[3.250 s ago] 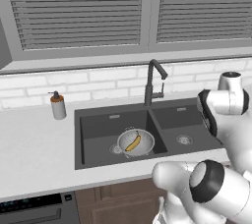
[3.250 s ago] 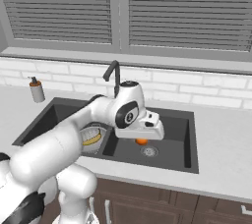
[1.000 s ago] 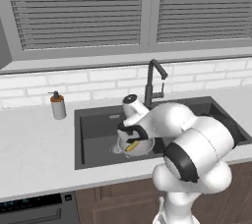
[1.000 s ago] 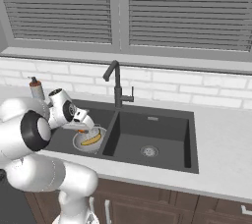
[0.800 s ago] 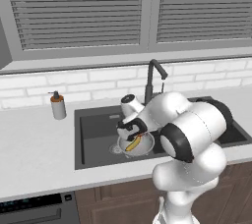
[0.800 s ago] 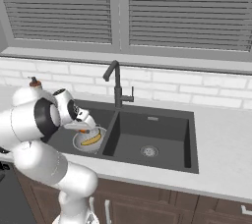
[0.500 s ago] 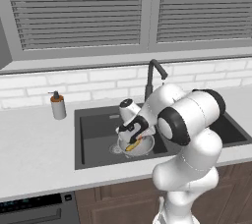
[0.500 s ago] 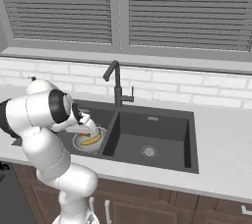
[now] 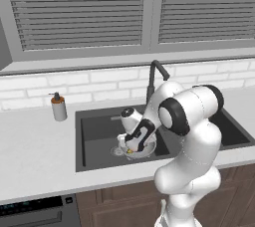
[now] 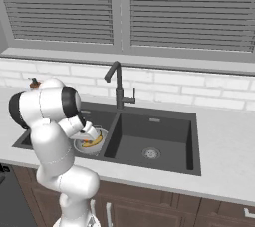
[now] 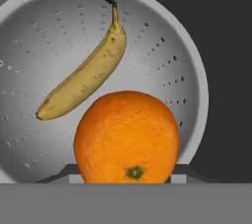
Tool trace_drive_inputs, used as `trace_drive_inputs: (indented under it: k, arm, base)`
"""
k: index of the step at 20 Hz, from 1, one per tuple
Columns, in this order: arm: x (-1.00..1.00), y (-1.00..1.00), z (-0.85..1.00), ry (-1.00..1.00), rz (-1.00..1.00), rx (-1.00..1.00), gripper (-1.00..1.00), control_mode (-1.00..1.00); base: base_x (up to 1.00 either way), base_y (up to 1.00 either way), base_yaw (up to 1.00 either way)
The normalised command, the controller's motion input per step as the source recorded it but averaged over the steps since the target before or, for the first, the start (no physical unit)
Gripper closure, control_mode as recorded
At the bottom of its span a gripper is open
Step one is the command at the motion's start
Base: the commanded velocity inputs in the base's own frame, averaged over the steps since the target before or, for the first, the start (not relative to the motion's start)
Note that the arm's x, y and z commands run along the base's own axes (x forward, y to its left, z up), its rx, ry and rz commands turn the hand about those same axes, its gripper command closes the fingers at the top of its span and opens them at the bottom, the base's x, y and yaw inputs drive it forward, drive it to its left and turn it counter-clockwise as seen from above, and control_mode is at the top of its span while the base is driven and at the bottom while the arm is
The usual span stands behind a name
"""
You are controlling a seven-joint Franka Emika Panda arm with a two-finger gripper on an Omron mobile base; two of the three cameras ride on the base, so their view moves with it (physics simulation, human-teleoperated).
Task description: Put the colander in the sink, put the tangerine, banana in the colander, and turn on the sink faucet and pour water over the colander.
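The silver colander [image 11: 193, 75] sits in the left basin of the dark sink [image 9: 97, 132], with the yellow banana [image 11: 86, 78] lying inside it. My gripper [image 11: 126, 176] is shut on the orange tangerine [image 11: 127, 137], just above the bowl's near side. From the base views, the gripper [image 9: 130, 146] hangs right over the colander [image 9: 120, 150], and the colander [image 10: 87, 145] lies under the hand [image 10: 93, 136]. The dark gooseneck faucet [image 9: 152, 77] stands behind the divider between the basins, and no water shows at its spout.
A soap pump bottle [image 9: 59, 107] stands on the counter left of the sink. The right basin [image 10: 152, 139] holds nothing but its drain [image 10: 149, 153]. My white arm bends across the sink's front edge. Closed window blinds line the wall behind.
The arm has carried the tangerine from the right basin to the left one. Over the last second the hand has sunk closer to the colander while the elbow swung round.
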Motion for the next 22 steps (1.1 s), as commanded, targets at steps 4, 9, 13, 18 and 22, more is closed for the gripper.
trace_drive_inputs:
  k: [4, 9, 13, 18, 22]
  arm:
    - [0.18, -0.02, -0.15, 0.0, 0.0, 0.03, 1.0, -1.0]
    - [0.11, 0.0, -0.2, 0.0, 0.0, 0.05, 1.0, -1.0]
    - [0.03, 0.0, -0.32, 0.01, 0.0, 0.04, -1.0, -1.0]
    - [0.05, 0.0, -0.26, 0.0, 0.0, 0.03, -1.0, -1.0]
    - [0.17, 0.0, -0.14, 0.03, 0.0, 0.03, -1.0, -1.0]
  base:
    - [0.0, 0.0, 0.0]
    - [0.0, 0.0, 0.0]
    - [0.0, 0.0, 0.0]
    - [0.0, 0.0, 0.0]
    - [0.0, 0.0, 0.0]
